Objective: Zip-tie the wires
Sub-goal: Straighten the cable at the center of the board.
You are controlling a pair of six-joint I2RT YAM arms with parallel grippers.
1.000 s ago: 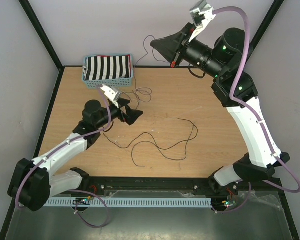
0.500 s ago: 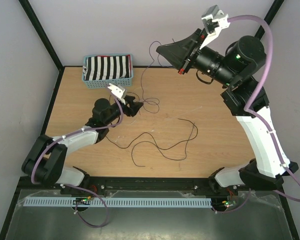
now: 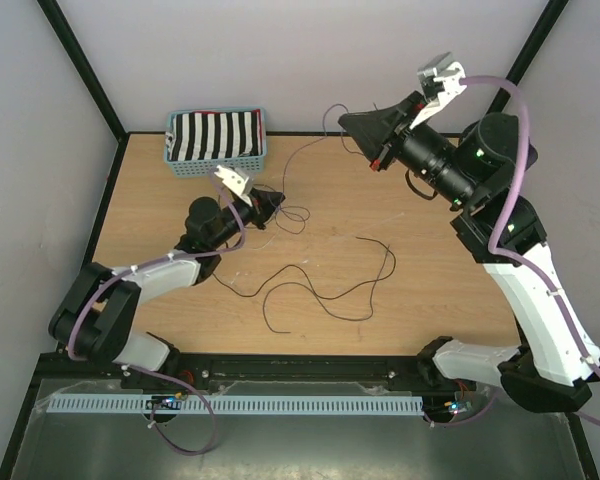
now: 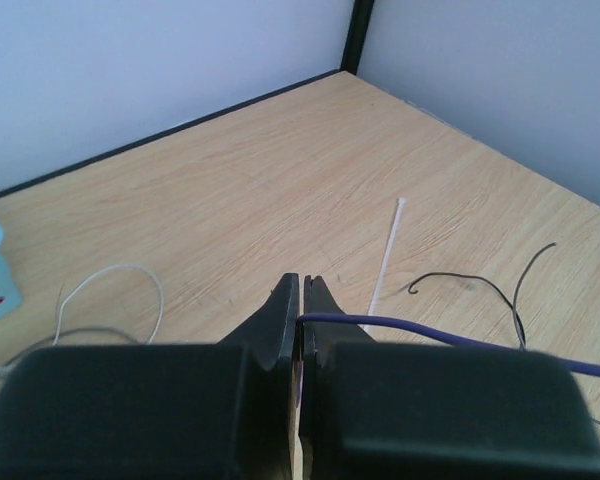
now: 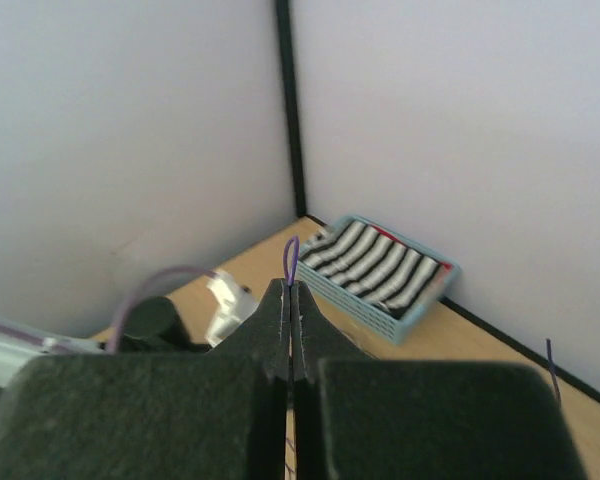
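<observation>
Fingers of left gripper (image 4: 302,285) and right gripper (image 5: 290,295) pinch one wire (image 4: 430,335) between them, raised (presumably for bundling with the tie (image 4: 388,245)).

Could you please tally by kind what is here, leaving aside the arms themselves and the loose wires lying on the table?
Black two-finger claws: 2, left claw and right claw
Thin purple wire gripped by both claws: 1
Light blue plastic basket: 1
Black-and-white striped cloth: 1
White plastic zip tie: 1
Total: 6
</observation>
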